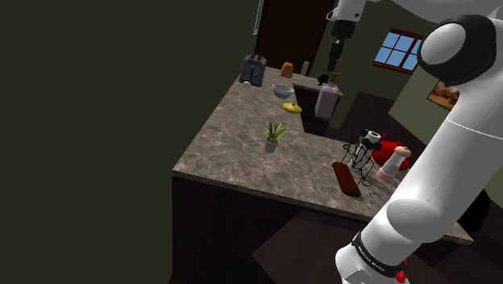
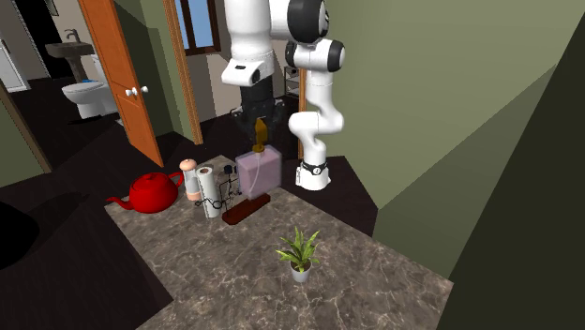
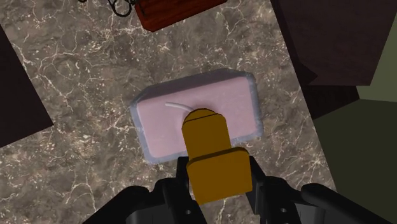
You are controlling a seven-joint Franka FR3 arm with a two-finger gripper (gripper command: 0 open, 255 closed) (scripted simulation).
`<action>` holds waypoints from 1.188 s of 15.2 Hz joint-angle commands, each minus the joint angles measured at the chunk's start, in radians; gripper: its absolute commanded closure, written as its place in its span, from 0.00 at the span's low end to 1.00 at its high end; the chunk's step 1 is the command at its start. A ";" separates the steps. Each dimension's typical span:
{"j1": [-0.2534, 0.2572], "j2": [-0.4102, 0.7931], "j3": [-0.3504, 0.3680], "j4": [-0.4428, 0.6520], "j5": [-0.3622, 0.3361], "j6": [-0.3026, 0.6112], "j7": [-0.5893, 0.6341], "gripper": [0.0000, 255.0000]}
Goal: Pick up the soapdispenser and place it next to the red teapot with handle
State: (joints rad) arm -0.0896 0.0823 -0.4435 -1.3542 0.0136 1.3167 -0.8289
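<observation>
**Black claw (image 1: 338, 58) clamped on the soap dispenser (image 1: 326, 101) over a stone-patterned counter (image 1: 234, 137)**

Shoulder view: the white arm (image 1: 439, 153) rises from the lower right and reaches toward the counter's far side. The claw points straight down onto the brown pump (image 1: 333, 78) of the soap dispenser, an upright pale pink bottle. Toward the counter's far corner sit a toaster (image 1: 254, 70), a bowl (image 1: 283, 90) and a banana (image 1: 293, 107). A small potted plant (image 1: 274, 135) stands near the middle. Toward the counter's near edge, close to the arm, are a dark red board (image 1: 347, 179), a wire rack (image 1: 363, 149) and the red teapot (image 1: 395, 148).

Second exterior view: the claw hangs under the white wrist, directly above the bottle. The soap dispenser shows just behind the board's far end, near the counter's far edge and the arm's base. The red teapot sits at the counter's left edge in this view, well apart from the dispenser. A white roll (image 2: 208, 195) and the wire rack stand between them. The plant stands alone toward the near edge.

Wrist view: the two black fingers (image 3: 267, 194) press against both sides of the brown pump head, gripping it. The pink rectangular body lies beyond them, with marbled counter showing all round it and the board's end farther off. Whether the bottle's base touches the counter cannot be told.
</observation>
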 commanded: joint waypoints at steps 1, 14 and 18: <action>-0.005 0.021 -0.003 0.058 0.009 -0.039 -0.006 1.00; -0.054 -0.035 -0.043 0.079 -0.025 -0.110 -0.103 1.00; -0.080 -0.122 -0.070 -0.033 -0.075 -0.071 -0.168 1.00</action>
State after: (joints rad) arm -0.1541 -0.0338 -0.4985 -1.3761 -0.0541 1.2381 -0.9632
